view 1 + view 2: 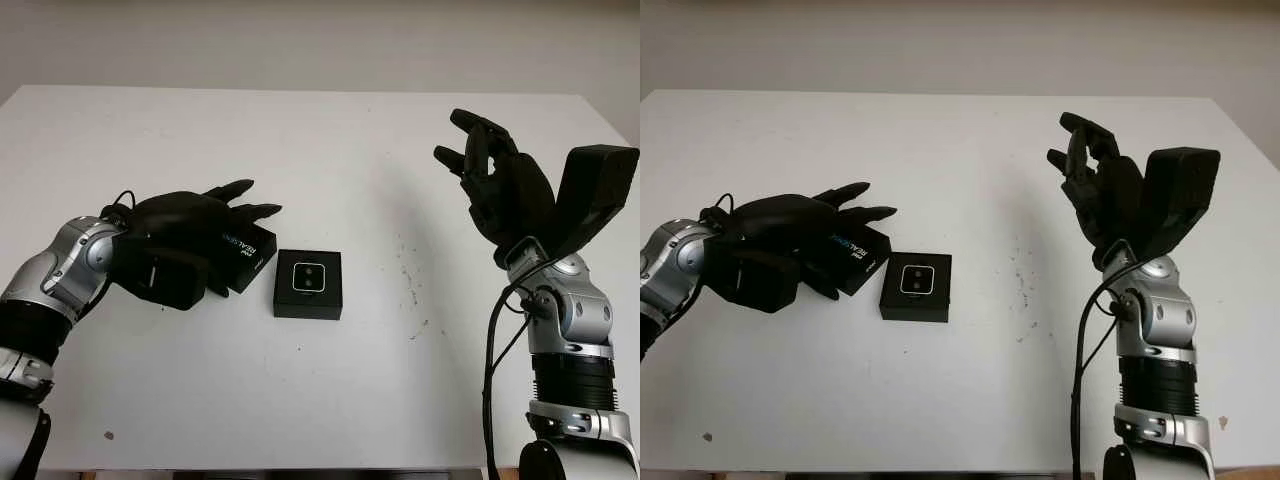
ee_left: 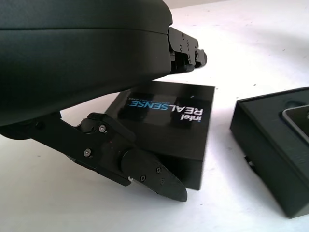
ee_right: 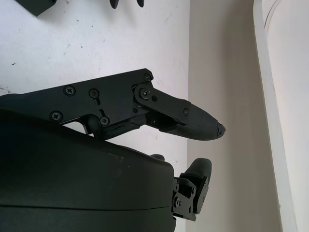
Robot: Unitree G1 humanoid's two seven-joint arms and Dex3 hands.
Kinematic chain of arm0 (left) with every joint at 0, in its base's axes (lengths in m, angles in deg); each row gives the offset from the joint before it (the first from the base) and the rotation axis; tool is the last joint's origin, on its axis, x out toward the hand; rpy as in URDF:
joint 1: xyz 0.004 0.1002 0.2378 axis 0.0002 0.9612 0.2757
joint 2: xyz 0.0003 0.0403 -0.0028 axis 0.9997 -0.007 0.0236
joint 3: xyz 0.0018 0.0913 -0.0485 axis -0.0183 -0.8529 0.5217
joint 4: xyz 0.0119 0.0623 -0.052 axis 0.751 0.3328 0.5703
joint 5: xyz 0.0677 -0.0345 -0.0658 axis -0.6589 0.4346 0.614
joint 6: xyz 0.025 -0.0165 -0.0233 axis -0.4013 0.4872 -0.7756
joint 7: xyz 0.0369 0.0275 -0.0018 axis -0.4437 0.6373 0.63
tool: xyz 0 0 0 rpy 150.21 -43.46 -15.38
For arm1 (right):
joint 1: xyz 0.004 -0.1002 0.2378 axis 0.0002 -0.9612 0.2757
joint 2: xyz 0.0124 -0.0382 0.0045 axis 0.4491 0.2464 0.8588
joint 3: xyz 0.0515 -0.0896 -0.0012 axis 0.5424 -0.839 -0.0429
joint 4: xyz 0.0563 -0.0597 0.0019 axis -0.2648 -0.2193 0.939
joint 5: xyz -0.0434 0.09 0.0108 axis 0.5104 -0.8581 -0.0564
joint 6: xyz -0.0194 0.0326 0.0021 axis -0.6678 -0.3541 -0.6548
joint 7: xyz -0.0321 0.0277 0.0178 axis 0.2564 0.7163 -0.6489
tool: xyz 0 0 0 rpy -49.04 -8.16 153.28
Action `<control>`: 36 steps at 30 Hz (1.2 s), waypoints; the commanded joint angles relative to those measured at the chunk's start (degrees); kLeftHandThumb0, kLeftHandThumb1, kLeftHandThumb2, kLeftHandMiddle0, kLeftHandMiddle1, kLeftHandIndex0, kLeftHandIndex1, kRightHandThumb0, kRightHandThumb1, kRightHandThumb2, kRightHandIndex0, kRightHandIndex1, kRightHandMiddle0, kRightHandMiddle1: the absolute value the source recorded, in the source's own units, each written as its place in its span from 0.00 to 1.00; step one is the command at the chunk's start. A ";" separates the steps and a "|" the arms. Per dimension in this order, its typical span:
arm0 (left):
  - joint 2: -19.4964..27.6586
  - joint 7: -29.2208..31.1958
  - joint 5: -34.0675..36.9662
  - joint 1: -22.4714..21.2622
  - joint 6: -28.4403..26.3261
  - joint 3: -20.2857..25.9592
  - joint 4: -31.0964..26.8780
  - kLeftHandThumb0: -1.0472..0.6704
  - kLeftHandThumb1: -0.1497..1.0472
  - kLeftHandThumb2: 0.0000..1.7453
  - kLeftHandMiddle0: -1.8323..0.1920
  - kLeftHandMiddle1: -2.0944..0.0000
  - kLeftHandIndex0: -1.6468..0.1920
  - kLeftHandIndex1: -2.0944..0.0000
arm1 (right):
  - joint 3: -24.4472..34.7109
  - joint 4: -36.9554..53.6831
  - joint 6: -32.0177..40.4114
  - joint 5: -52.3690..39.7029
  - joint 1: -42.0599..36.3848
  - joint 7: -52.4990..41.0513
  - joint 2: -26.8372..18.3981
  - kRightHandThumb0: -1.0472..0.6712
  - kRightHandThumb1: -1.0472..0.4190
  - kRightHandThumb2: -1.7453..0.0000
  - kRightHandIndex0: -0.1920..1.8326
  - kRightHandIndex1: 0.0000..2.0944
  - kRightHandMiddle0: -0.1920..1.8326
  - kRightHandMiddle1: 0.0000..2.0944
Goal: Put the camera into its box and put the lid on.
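White tabletop (image 1: 330, 400) stretches before us, with a pale wall behind it. Our left hand (image 1: 190, 245) is at the lid (image 1: 245, 255), the black piece printed with the RealSense name, which lies flat on the table; fingers reach over its top and the thumb sits at its near edge, but they have not yet closed on it. Just beside it, apart by a narrow gap, sits the box (image 1: 309, 284) with the camera (image 1: 308, 278) already seated inside, lenses up. Our right hand (image 1: 500, 180) is raised well off to the right, open and holding nothing. We judge the risk to be a weak pinch: the lid could slip or tilt on lifting, or nudge the box and land askew on it.
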 commanded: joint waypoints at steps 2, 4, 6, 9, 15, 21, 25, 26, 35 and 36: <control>-0.61 -0.84 1.85 0.34 1.07 0.87 0.24 0.44 0.88 0.04 0.76 0.93 0.74 0.92 | 0.09 1.13 0.04 0.04 -0.20 -0.10 -0.17 0.26 0.00 0.60 0.01 0.43 0.00 0.45; -0.90 -0.78 3.43 0.32 1.94 1.21 1.49 0.46 0.90 0.04 0.71 0.89 0.70 0.89 | -0.08 1.03 0.16 0.26 -0.03 0.02 -0.17 0.26 0.00 0.60 0.01 0.44 0.00 0.46; -0.98 -1.24 4.02 0.22 2.94 1.18 2.50 0.48 0.92 0.03 0.78 0.67 0.71 0.80 | -0.29 0.89 -0.08 0.42 -0.02 -0.26 -0.29 0.26 0.00 0.60 0.01 0.44 0.00 0.45; -0.79 -2.34 3.64 -0.05 4.54 0.76 4.01 0.51 0.95 0.03 0.81 0.38 0.75 0.57 | -0.44 0.49 -0.72 0.65 -0.10 -1.11 -0.60 0.26 0.00 0.59 0.00 0.44 0.00 0.46; 0.21 -2.81 0.45 -0.12 3.47 -0.32 2.93 0.51 0.98 0.03 0.77 0.33 0.75 0.45 | -0.58 0.54 -1.11 1.26 -0.27 -1.91 -0.85 0.26 0.00 0.59 0.00 0.44 0.00 0.46; 0.13 -2.25 -0.86 0.65 1.03 -0.06 0.55 0.50 0.96 0.03 0.77 0.33 0.73 0.43 | -0.43 0.95 -0.35 1.40 -0.39 -2.62 -0.85 0.26 0.00 0.59 0.00 0.42 0.00 0.43; -0.30 -2.10 -0.07 1.68 -1.94 0.71 -1.44 0.50 0.95 0.03 0.77 0.29 0.73 0.41 | -0.53 0.96 -0.36 1.45 -0.61 -3.08 -0.92 0.27 0.00 0.59 0.00 0.40 0.00 0.41; -0.38 -2.30 0.13 2.03 -2.85 0.97 -2.17 0.51 0.95 0.03 0.77 0.29 0.74 0.41 | -0.67 0.92 -0.63 1.59 -0.70 -3.32 -1.00 0.27 0.00 0.59 0.00 0.39 0.00 0.41; -4.36 -1.76 5.86 4.45 -23.32 6.66 -12.16 0.52 0.95 0.03 0.73 0.30 0.73 0.41 | -0.57 1.00 -0.70 1.64 -1.31 -3.49 -0.50 0.28 0.00 0.61 0.01 0.39 0.00 0.42; -4.97 -1.49 6.33 4.31 -26.43 7.20 -13.61 0.52 0.95 0.03 0.72 0.32 0.72 0.42 | -0.59 0.88 -0.72 1.58 -1.34 -3.60 -0.49 0.28 0.00 0.61 0.01 0.39 0.00 0.43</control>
